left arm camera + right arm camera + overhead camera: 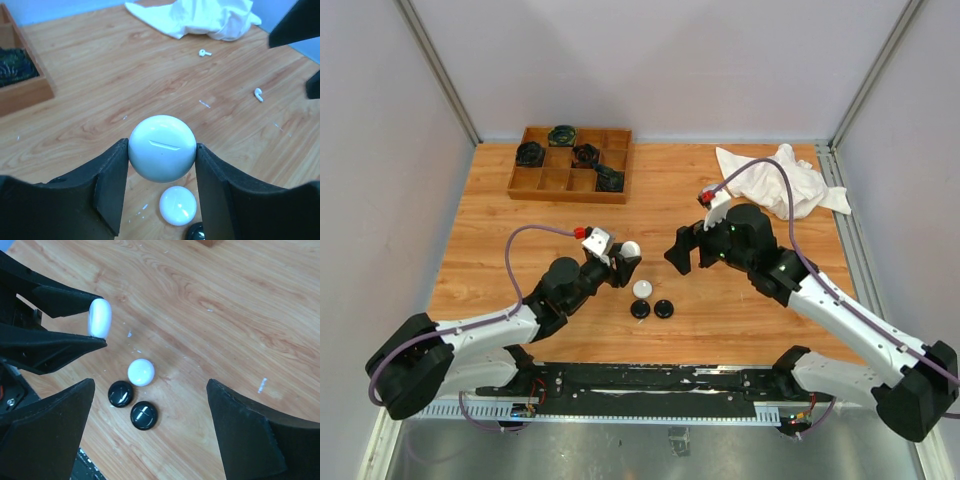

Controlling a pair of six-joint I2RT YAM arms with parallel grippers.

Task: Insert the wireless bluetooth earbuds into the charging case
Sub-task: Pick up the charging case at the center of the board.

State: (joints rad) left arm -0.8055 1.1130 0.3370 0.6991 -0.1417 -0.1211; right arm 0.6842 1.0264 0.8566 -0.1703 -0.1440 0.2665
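Charging case (161,147) — white — clamped in left pincer (102,319).

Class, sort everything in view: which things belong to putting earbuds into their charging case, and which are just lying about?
Job: held white case; white case on table; two black cases; two white earbuds.
Lying about: white cloth; wooden tray.
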